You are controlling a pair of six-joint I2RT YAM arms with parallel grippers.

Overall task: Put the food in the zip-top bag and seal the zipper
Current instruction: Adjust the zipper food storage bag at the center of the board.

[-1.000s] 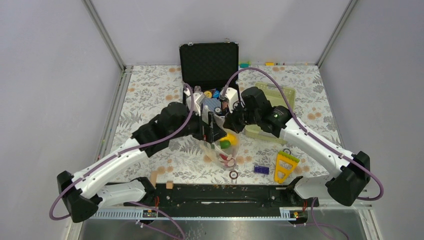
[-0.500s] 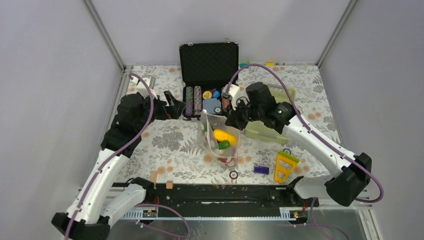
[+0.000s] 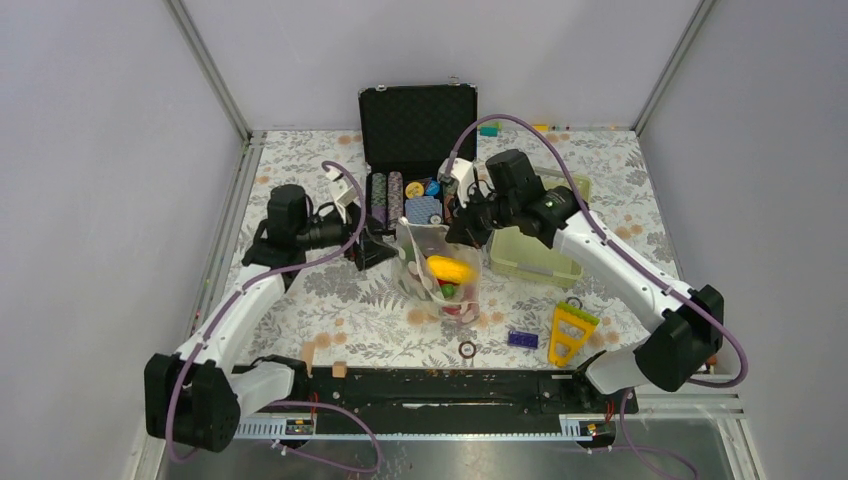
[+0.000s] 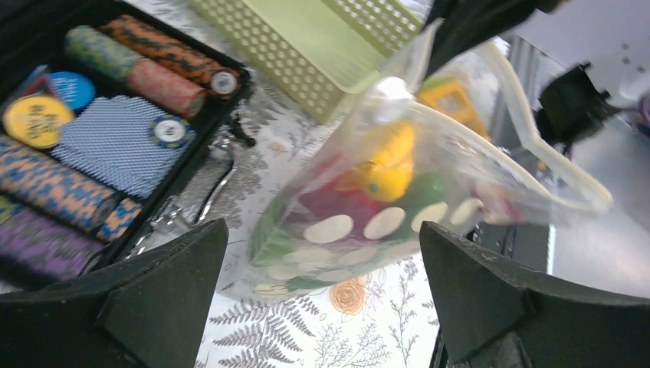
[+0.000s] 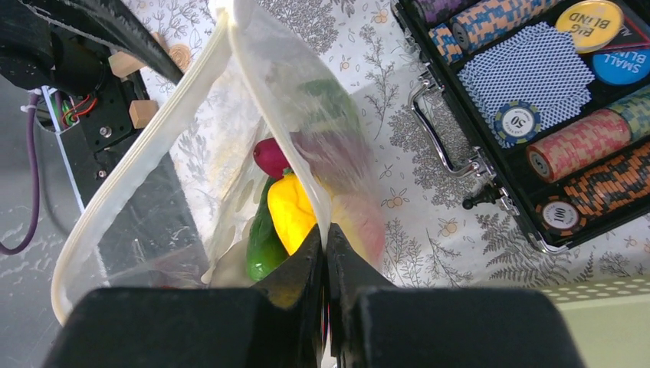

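Note:
The clear zip-top bag (image 3: 440, 268) stands mid-table with its mouth open upward. Inside it show yellow (image 3: 447, 268), green and red food pieces, also in the right wrist view (image 5: 290, 211). My right gripper (image 3: 463, 228) is shut on the bag's right wall near the mouth (image 5: 325, 238) and holds it up. My left gripper (image 3: 368, 247) is open and empty, just left of the bag; the bag (image 4: 383, 199) lies ahead between its spread fingers without touching them. The white zipper strip (image 5: 146, 169) runs along the open mouth.
An open black case (image 3: 417, 160) of striped poker chips stands right behind the bag. A pale green basket (image 3: 535, 245) sits to the right under my right arm. A yellow triangle frame (image 3: 570, 332), a purple block (image 3: 522, 339) and a small ring (image 3: 467, 349) lie near the front edge.
My left gripper swung away from the bag to the far left, then came back toward the bag's left side, open. My right gripper kept hold; the bag stands more upright.

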